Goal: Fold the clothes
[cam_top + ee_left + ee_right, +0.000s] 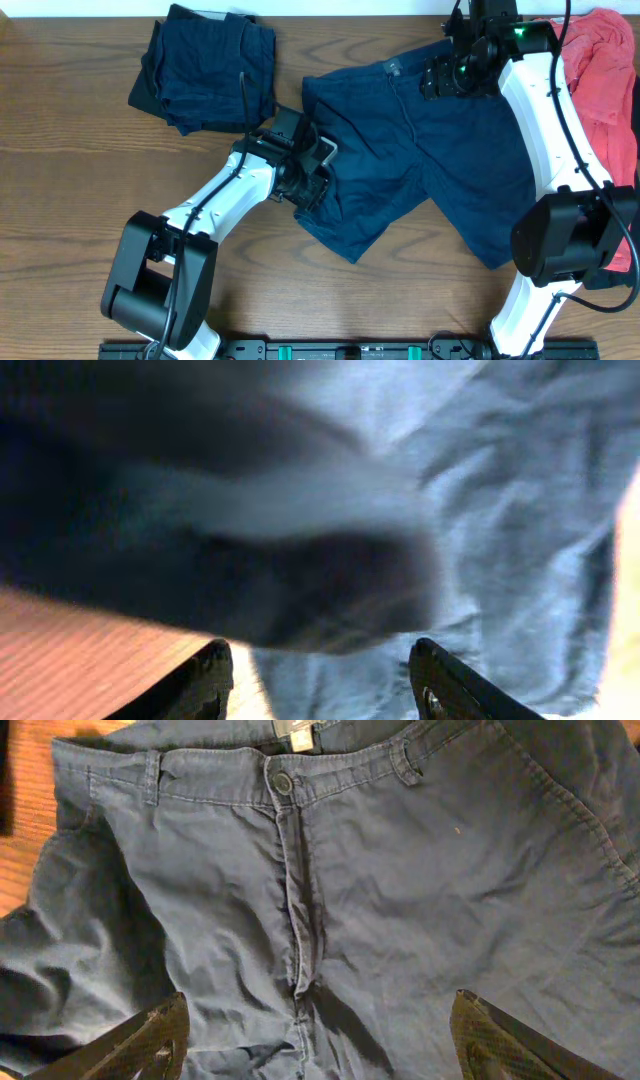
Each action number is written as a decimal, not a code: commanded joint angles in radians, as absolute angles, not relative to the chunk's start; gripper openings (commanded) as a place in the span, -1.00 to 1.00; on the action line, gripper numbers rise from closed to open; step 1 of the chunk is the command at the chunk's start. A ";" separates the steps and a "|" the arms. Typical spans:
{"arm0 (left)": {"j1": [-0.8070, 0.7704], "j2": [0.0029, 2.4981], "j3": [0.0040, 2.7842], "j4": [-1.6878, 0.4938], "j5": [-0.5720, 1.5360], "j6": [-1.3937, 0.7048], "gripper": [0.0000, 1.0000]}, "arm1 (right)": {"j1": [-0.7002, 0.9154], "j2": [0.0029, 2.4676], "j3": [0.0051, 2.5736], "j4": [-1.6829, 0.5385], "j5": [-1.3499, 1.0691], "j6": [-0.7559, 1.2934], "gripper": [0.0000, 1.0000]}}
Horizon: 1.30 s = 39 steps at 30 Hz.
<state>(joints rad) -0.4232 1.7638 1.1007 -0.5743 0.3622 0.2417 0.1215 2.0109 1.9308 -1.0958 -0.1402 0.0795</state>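
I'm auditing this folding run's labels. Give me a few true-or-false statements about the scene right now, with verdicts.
1. The navy shorts lie unfolded on the table. True.
2. The coral-red garment lies at the left edge. False: it lies at the far right edge.
3. A folded navy pile sits to the left of the shorts. True.
4. The right gripper is clamped on the waistband. False: it hovers open above the shorts.
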 commanded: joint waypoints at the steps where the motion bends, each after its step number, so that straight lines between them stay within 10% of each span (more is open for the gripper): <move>1: -0.434 1.768 1.117 -0.575 0.471 0.281 0.19 | 0.120 2.016 1.932 -1.092 -0.163 0.097 0.64; 13: -0.503 1.805 1.117 -0.579 0.419 0.343 0.17 | 0.135 2.016 1.932 -1.092 -0.169 0.101 0.64; 22: -0.471 1.831 1.117 -0.491 0.258 0.160 -0.87 | 0.139 2.016 1.932 -1.082 -0.169 0.100 0.64; 39: -0.410 1.509 1.119 -0.608 0.027 -0.021 -0.88 | 0.139 2.016 1.932 -1.061 -0.169 0.073 0.65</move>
